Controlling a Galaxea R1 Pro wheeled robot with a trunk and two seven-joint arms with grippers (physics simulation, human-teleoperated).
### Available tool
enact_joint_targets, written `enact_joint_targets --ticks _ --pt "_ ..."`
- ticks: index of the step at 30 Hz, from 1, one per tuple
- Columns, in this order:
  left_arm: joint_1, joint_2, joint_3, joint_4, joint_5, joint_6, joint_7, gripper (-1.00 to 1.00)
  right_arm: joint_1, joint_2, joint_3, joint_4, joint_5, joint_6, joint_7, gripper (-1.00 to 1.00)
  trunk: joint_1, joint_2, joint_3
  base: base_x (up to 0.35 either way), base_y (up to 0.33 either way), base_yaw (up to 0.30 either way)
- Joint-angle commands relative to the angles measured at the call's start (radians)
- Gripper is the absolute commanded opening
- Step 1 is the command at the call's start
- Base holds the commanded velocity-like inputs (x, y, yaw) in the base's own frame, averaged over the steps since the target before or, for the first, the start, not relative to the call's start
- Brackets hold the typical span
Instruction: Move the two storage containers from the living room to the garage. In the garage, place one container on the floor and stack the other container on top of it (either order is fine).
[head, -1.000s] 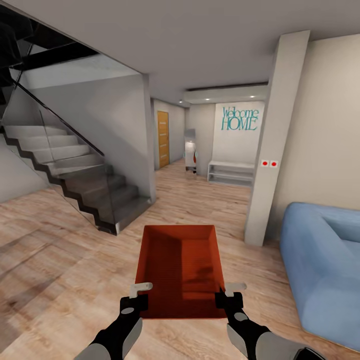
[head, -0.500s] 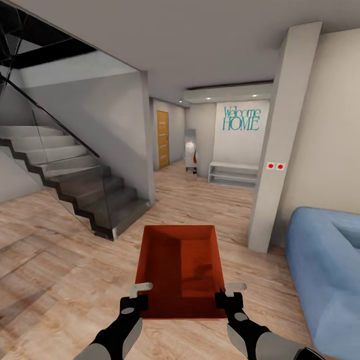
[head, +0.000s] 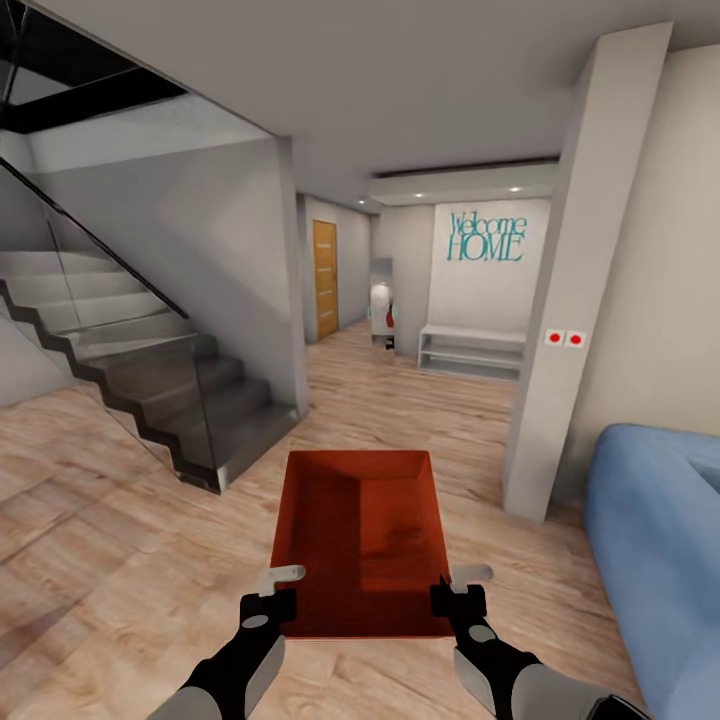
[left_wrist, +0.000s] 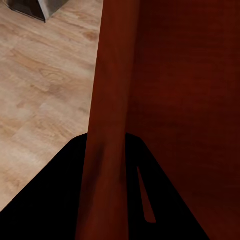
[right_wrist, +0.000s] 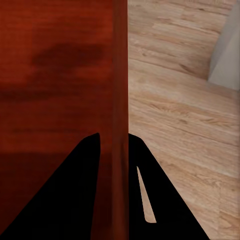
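Orange-red box (head: 362, 540) carried level at 6 o'clock, above wood floor (head: 120, 520). Left gripper (head: 283, 590) pinches left wall, right gripper (head: 457, 588) pinches right wall, likely for steady two-handed transport. Hallway door (head: 326, 278) at 12 o'clock.

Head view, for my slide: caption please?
Both grippers carry an orange-red container over wood-plank floor toward the hallway.

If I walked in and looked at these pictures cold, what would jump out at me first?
Most striking is the orange-red storage container, held out low in front between the left gripper and the right gripper, each clamped on a side wall. Beyond it, a grey staircase climbs at the left, teal "Welcome HOME" lettering marks the far wall, and a blue sofa sits at the right.
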Motion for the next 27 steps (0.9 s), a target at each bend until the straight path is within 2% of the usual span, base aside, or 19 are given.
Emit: enact_joint_targets --ticks 1,27 --pt "-0.001 0.001 -0.001 -0.002 0.007 0.000 0.008 -1.00 -0.001 0.000 -0.031 0.002 -0.023 -0.010 -0.006 -1.00 0.001 -0.001 -0.002 0.321 0.000 0.000" --pt "-0.001 0.000 -0.001 -0.003 0.007 0.000 0.009 -1.00 -0.001 -0.002 -0.031 0.001 -0.022 -0.009 -0.006 -1.00 0.001 -0.001 -0.002 0.321 0.000 0.000"
